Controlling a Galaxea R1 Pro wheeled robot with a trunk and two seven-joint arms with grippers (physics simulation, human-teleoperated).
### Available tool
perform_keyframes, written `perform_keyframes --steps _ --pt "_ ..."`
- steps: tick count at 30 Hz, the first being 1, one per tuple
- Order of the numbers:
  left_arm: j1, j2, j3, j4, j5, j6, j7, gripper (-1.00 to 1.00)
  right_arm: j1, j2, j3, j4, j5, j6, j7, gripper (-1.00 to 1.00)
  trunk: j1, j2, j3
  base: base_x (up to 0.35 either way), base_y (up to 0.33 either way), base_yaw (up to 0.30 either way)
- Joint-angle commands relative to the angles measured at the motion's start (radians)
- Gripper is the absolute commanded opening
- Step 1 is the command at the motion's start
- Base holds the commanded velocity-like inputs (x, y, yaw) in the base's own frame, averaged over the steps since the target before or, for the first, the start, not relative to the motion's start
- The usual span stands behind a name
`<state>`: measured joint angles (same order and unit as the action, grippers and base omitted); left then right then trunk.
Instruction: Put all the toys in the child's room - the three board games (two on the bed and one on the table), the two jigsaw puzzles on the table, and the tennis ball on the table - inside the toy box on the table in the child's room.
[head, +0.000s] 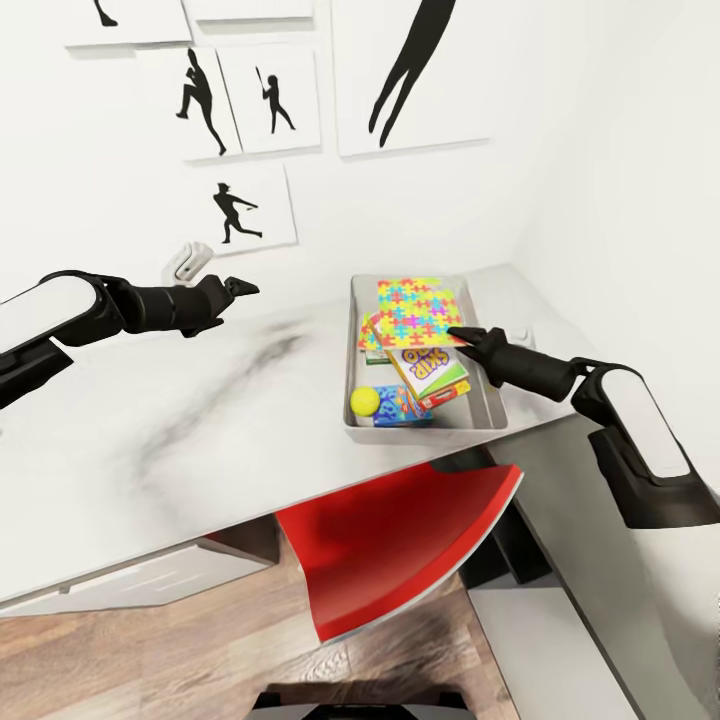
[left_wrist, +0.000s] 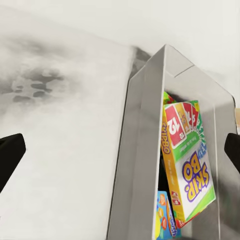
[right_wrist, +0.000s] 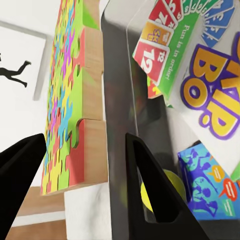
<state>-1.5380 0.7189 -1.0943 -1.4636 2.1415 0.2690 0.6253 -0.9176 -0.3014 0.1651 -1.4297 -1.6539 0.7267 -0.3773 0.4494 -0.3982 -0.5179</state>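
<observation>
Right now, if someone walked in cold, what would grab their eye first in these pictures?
Probably the toy box on the pale table, crammed with colour: a puzzle on top, the Skip-Bo box under it, and the ball at the near end. Next, the right gripper, jaws open astride the puzzle's edge. Then the big red shape under the table and the black silhouettes on the wall.

Marbled matt table top (head: 200, 400), smooth grey toy box (head: 490, 405), wood-plank floor (head: 150, 650)
</observation>
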Motion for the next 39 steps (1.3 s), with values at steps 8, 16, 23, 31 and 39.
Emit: perform_keyframes --steps 8,16,23,31,39 --pt "-0.002 0.001 -0.004 0.001 0.005 0.000 0.004 1.00 -0.001 0.004 0.003 -0.005 0.023 -0.001 -0.063 -1.00 0.001 -0.002 0.001 0.000 0.000 0.000" --pt "-0.002 0.001 -0.005 0.006 0.005 0.000 0.004 1.00 -0.001 0.005 0.002 -0.006 0.035 -0.001 -0.141 -1.00 0.001 -0.002 0.001 0.000 0.000 0.000" --pt "-0.002 0.001 -0.005 0.013 0.005 0.001 0.004 1.00 -0.001 0.008 0.003 -0.011 0.036 -0.001 -0.152 -1.00 0.001 -0.002 0.001 0.000 0.000 0.000" --pt "-0.002 0.001 -0.006 0.016 0.005 0.001 0.004 1.00 -0.001 0.010 0.004 -0.014 0.036 -0.001 -0.154 -1.00 0.001 -0.002 0.001 0.000 0.000 0.057" --pt "-0.002 0.000 -0.007 0.016 0.004 0.001 0.004 1.00 -0.001 0.010 0.004 -0.014 0.037 -0.002 -0.154 -1.00 0.001 -0.002 0.001 0.000 0.000 0.200"
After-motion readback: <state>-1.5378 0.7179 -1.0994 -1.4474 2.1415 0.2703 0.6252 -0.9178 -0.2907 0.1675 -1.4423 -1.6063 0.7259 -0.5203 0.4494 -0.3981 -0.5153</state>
